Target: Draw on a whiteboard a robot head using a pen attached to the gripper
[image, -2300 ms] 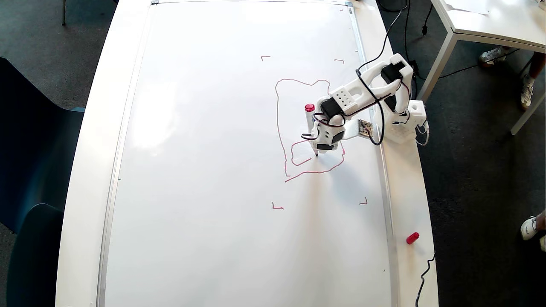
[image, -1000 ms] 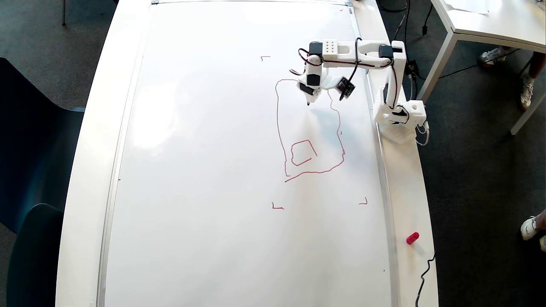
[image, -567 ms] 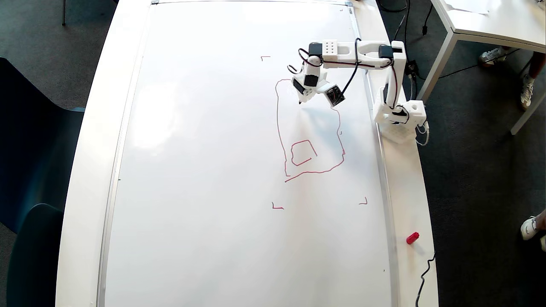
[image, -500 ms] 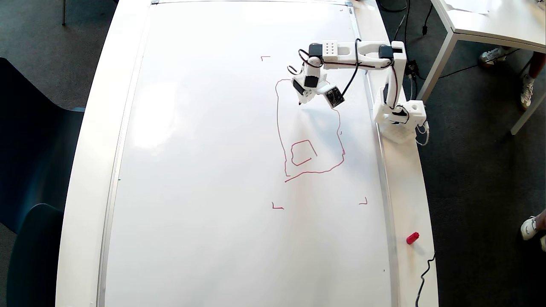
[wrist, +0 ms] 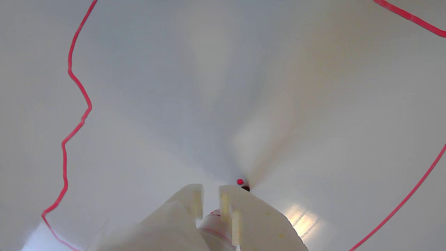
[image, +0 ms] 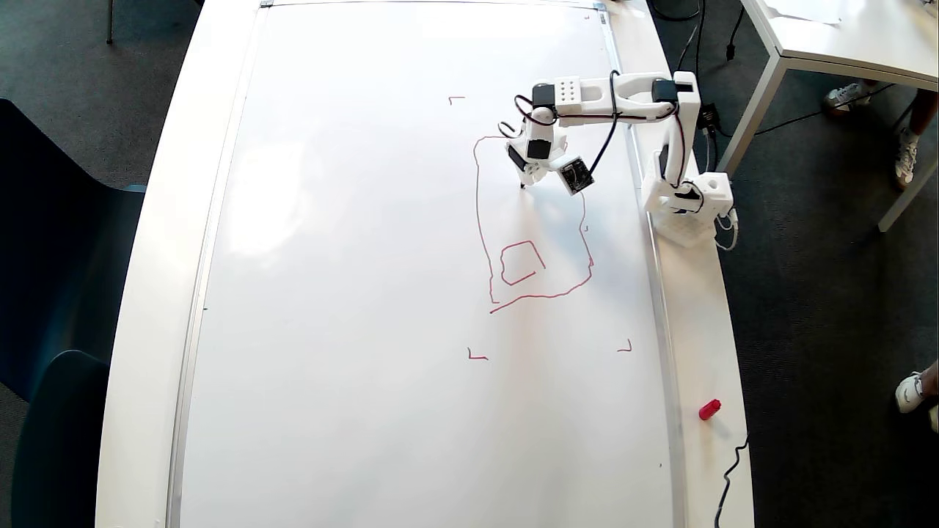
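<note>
The whiteboard [image: 352, 308] lies flat and fills the table. On its right half is the robot head [image: 484, 242], a wobbly red outline with one small square [image: 521, 262] inside. My gripper [image: 530, 170] hangs over the outline's upper part, shut on the pen [wrist: 216, 223]. In the overhead view only the pen's dark tip [image: 522, 185] shows, down at the board inside the outline. In the wrist view the white fingers [wrist: 244, 216] clamp the pen. A small red spot [wrist: 240, 181] sits at its tip, and the outline's lines [wrist: 75, 104] curve past on both sides of the whiteboard [wrist: 223, 87].
The arm's base [image: 686, 209] stands on the table's right strip, off the board. A loose red cap [image: 709, 409] lies lower on that strip by a black cable [image: 730, 477]. Small red corner marks [image: 477, 356] frame the drawing. A second white table [image: 843, 37] stands at top right.
The gripper left the small square and swung up to the outline's top. In the last half second the pen tip shifted slightly down and right.
</note>
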You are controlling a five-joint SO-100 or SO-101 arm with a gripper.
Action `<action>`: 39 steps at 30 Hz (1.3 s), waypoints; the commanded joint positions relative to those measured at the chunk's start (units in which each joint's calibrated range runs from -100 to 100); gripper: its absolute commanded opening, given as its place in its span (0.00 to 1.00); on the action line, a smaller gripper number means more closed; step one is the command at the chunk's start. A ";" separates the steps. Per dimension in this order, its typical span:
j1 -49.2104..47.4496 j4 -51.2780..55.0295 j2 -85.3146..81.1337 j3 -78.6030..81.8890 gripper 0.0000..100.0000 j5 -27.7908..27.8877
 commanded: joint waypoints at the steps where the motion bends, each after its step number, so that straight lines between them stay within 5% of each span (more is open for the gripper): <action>1: -1.17 -3.47 0.84 -0.54 0.01 -0.07; 9: -1.54 -4.34 6.63 -8.26 0.01 -3.77; 39: 7.30 -3.04 6.04 -7.53 0.01 -1.79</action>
